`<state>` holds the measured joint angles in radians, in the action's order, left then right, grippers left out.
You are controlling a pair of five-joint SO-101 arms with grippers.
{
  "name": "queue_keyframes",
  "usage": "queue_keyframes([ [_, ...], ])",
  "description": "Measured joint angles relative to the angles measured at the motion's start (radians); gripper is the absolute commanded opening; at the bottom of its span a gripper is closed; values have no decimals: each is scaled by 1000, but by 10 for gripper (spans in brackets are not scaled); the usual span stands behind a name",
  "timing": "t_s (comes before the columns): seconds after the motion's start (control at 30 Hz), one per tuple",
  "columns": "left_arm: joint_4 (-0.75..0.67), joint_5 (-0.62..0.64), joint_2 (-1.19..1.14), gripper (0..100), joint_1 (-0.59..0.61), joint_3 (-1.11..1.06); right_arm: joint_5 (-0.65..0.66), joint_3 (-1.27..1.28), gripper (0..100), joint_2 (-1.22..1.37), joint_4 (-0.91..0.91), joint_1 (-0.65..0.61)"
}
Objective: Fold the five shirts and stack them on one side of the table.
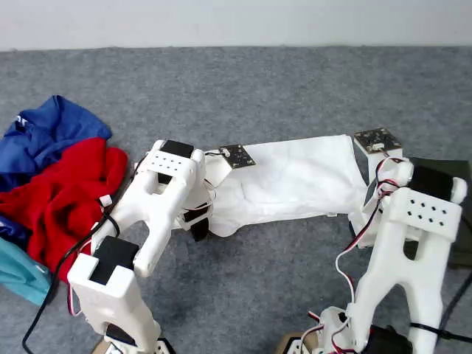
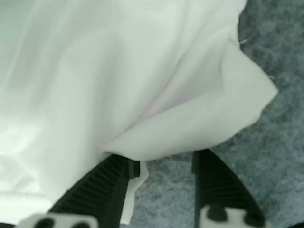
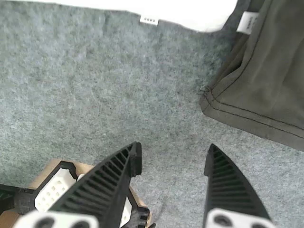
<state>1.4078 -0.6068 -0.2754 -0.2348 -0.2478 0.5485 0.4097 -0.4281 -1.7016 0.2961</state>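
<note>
A white shirt [image 1: 295, 181] lies partly folded across the middle of the grey carpeted table. My left gripper [image 1: 198, 221] sits at the shirt's left end. In the left wrist view the left gripper [image 2: 164, 161] is open, and a loose corner of the white shirt [image 2: 118, 71] hangs just over its fingertips. My right gripper [image 1: 366, 214] is at the shirt's right end. The right gripper [image 3: 175, 149] stands open over bare carpet, a little short of the white shirt's edge [image 3: 180, 9]. A dark olive shirt [image 3: 266, 71] lies beside it.
A pile of crumpled shirts sits at the left edge: blue [image 1: 44, 133], red [image 1: 66, 184] and teal [image 1: 18, 273]. The dark olive shirt [image 1: 461, 173] lies under the right arm at the right edge. Bare carpet stretches along the back and the front middle.
</note>
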Motion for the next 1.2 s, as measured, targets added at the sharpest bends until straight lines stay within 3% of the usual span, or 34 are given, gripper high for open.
queue_keyframes([
  [0.33, -31, 104, 0, 196, 8, 6, -49, 180, 223, 0, 117, 0],
  [0.67, -17, 106, 0, 196, 98, 144, -57, 186, 223, 0, 118, -21],
  [0.9, -2, 106, 0, 195, 101, 144, -57, 186, 223, 0, 118, -121],
  [1.2, 61, 110, 0, 192, 55, 144, -57, 186, 223, 0, 118, -126],
])
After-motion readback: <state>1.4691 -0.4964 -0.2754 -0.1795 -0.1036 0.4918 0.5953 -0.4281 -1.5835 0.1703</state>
